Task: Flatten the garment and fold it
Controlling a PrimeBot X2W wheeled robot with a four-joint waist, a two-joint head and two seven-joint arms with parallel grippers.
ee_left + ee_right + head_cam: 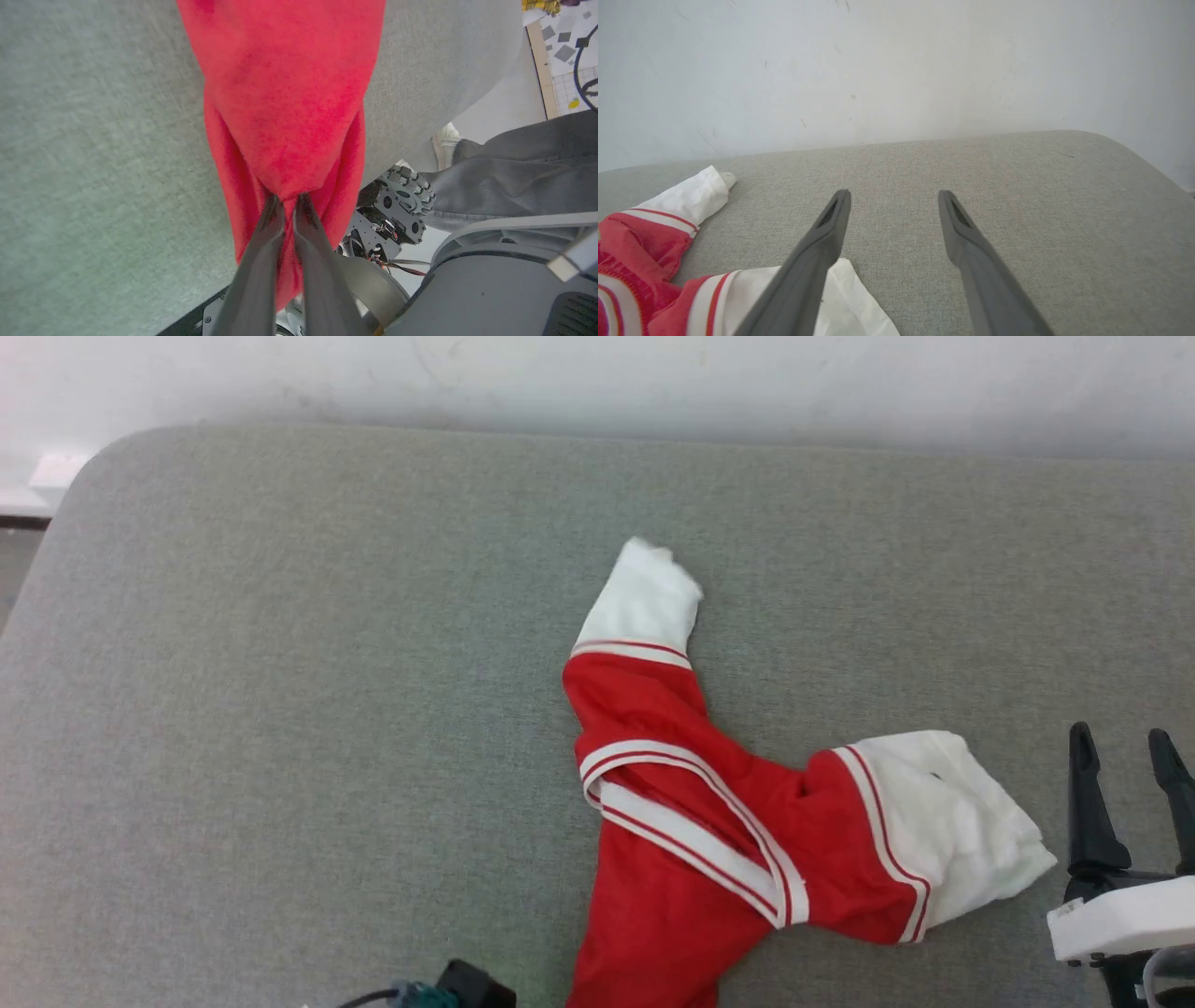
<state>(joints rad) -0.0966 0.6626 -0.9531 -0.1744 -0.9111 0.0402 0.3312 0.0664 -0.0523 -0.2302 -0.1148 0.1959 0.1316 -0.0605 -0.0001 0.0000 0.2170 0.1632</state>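
Red shirt [681, 784] lies bunched mid-table, its hem trailing off the near edge, and the left gripper [288, 200] is pinched tight on a fold there. Flattening stage, I'd say: next comes a spreading pull. Right gripper [1120, 733] gapes empty beside the white sleeve [943, 812]. Plenty of bare grey table [280, 709] left and far.

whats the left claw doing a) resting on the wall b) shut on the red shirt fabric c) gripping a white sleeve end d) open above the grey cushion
b: the left claw has its dark fingers pinched together on a bunched fold of the red short-sleeved jersey shirt.
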